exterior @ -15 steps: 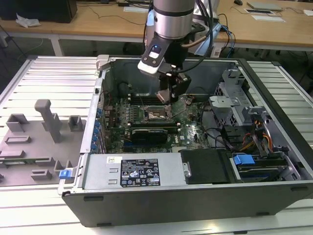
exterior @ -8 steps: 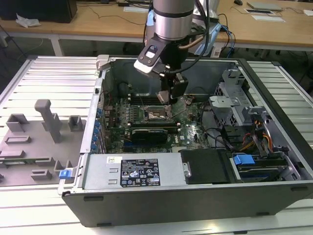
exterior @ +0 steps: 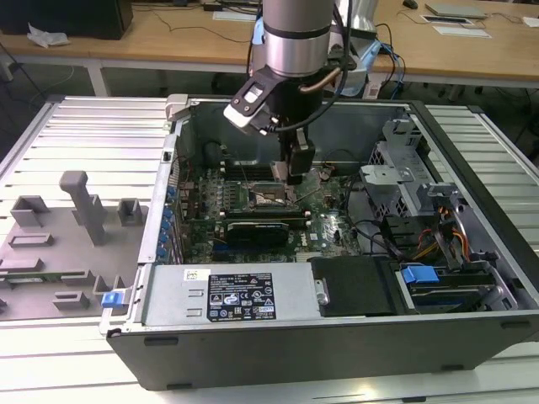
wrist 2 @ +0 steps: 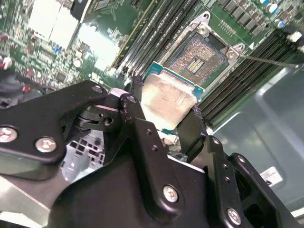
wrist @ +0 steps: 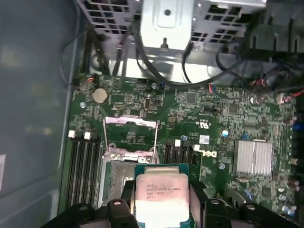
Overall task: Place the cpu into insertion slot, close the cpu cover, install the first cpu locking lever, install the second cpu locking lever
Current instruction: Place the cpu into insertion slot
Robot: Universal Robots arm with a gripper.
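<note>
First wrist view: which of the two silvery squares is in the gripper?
The cpu, smooth-topped on its green board, clamped in the gripper. The other, a ribbed heatsink, sits on the motherboard, apart from it.

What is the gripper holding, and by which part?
The gripper holds the cpu, its fingers pinching two opposite side edges.

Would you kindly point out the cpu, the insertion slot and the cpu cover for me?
cpu (wrist 2: 167, 100): second wrist view, middle of its silver top.
insertion slot (wrist 2: 197, 58): second wrist view, on the pin field.
cpu cover (wrist: 130, 122): first wrist view, on one bar of its frame.
</note>
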